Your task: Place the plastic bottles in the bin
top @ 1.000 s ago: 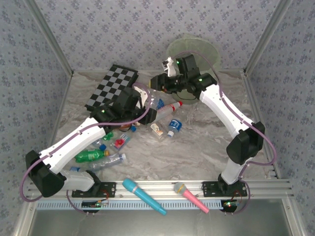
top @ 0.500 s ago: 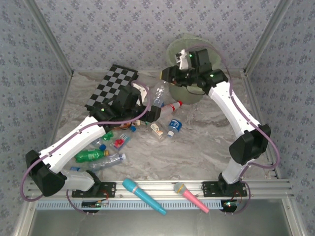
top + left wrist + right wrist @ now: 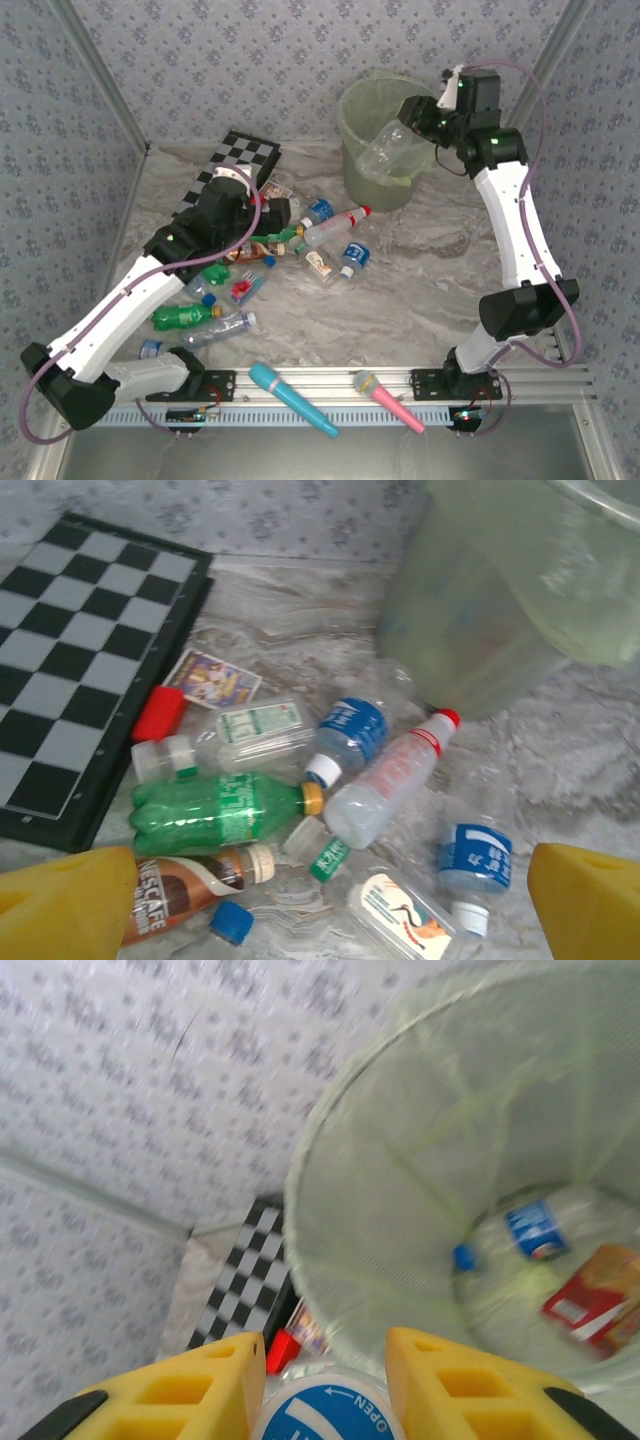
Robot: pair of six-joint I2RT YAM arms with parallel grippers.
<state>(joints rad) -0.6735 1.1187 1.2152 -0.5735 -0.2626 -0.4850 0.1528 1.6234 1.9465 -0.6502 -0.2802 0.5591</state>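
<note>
Over the bin holding a labelled bottle, right jaws pinch a clear bottle; left jaws gape.

The wrist camera's lower edge is cropping the blue cap of the held bottle between the fingers of the right gripper. A bottle is lying blurred inside the bin. The left arm is covering part of the chessboard near the far left corner of the worktop.
</note>
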